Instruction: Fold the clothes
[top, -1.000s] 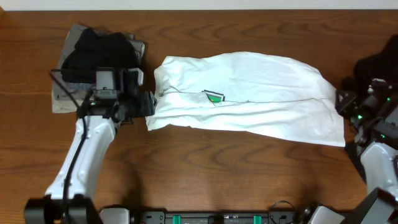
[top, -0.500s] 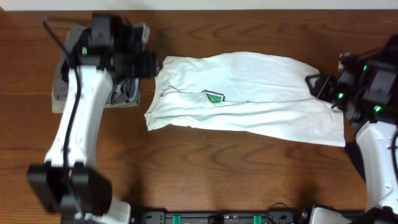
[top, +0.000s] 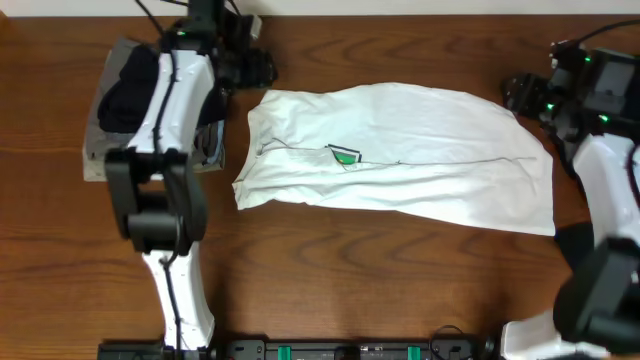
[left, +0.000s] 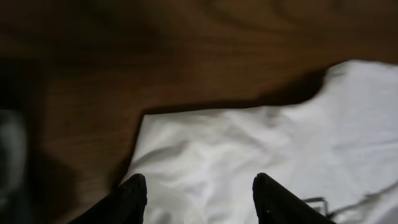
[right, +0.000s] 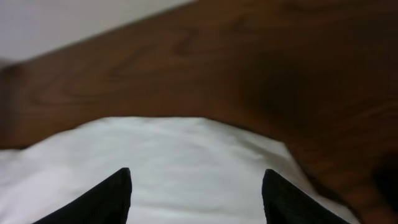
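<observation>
While both arms reach to the far edge, the white short-sleeved T-shirt with a small green print (top: 400, 150) lies flat mid-way on the brown wooden worktop (top: 330, 280), long axis 9-to-3. The left gripper (top: 262, 70) is at its 10 o'clock corner, jaws apart, empty (contact unclear). The right gripper (top: 512, 95) is at 2 o'clock, jaws wide, empty. A pile of black and grey garments (top: 150, 100) sits at 9 o'clock, just beside.

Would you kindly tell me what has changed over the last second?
Both arms swung toward the far side of the T-shirt: the left gripper to its left corner, the right gripper to its right corner. Both are open, empty. T-shirt and dark pile stayed put.
</observation>
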